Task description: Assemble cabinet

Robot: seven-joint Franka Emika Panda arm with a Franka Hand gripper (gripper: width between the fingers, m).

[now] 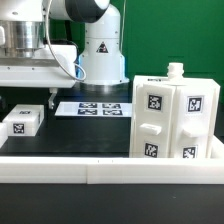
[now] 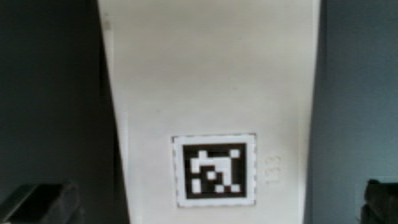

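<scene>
the black tabletop [image 1: 70, 135] is carrying everything. the cabinet [image 1: 175, 115] is standing upright at about three o'clock in the exterior view. in the wrist view a long white tagged panel [image 2: 214, 80] is lying beneath the camera; i cannot tell which part it is. the small tagged block [image 1: 22, 122] is sitting at nine o'clock in the exterior view. the fingers [image 2: 36, 203] are standing wide apart, gripping nothing. closing off-centre on that panel is probably risking a skewed, slipping hold; a wide swing is risking toppling the cabinet.
</scene>
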